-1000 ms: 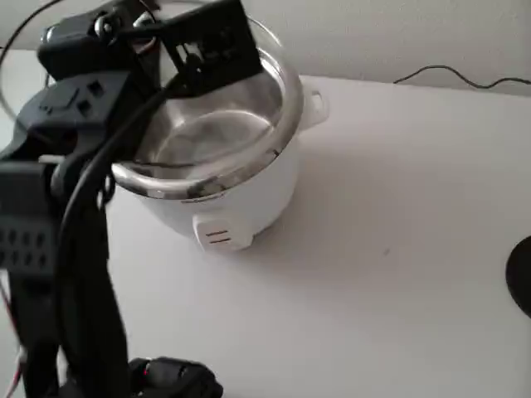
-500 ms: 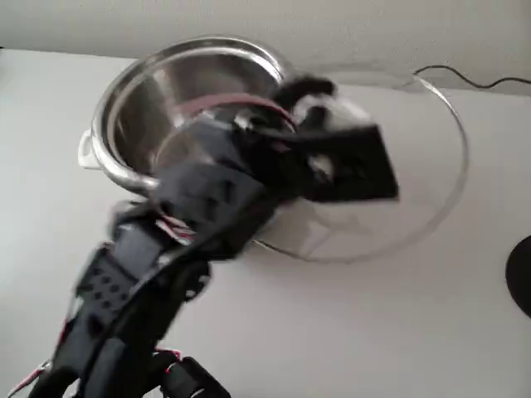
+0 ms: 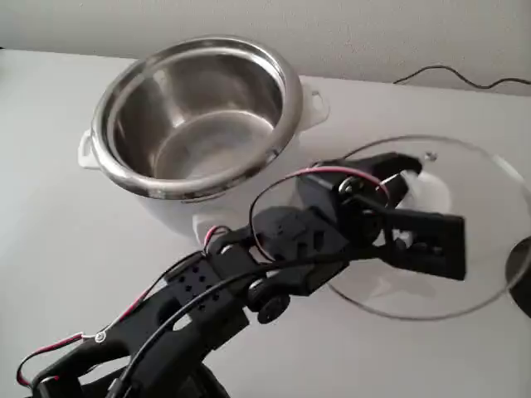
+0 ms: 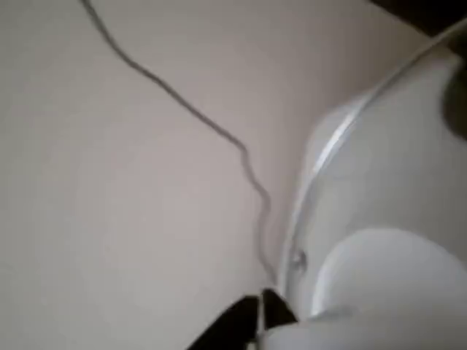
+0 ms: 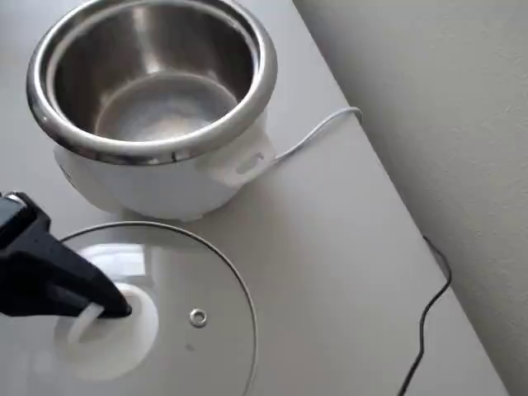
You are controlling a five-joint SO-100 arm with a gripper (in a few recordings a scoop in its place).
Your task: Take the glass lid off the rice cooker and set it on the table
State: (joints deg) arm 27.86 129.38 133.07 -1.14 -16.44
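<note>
The rice cooker [image 3: 207, 199] [image 5: 157, 177] stands uncovered on the table [image 3: 83, 274] [image 5: 346, 247], its steel inner pot bare. In the fixed view the glass lid [image 3: 473, 249] hangs level and low, in front of the cooker. The overhead view shows the lid [image 5: 206, 280] in front of the cooker. It hangs clear of the table. My gripper [image 3: 419, 203] [image 5: 111, 312] is shut on the lid's white knob [image 5: 124, 338]. In the wrist view the knob [image 4: 387, 277] and the lid's rim [image 4: 328, 146] sit close by the black fingertip [image 4: 259, 317].
A black cable [image 3: 465, 79] [image 5: 429, 305] trails along the table's far edge by the wall. The cooker's white cord [image 5: 318, 132] runs off toward that edge. A dark round object [image 3: 523, 274] sits at the right border, close to the lid's rim.
The lid was tilted above the cooker a second ago. My gripper has carried it right and down beside the cooker, where it now hangs level. The pot stands uncovered.
</note>
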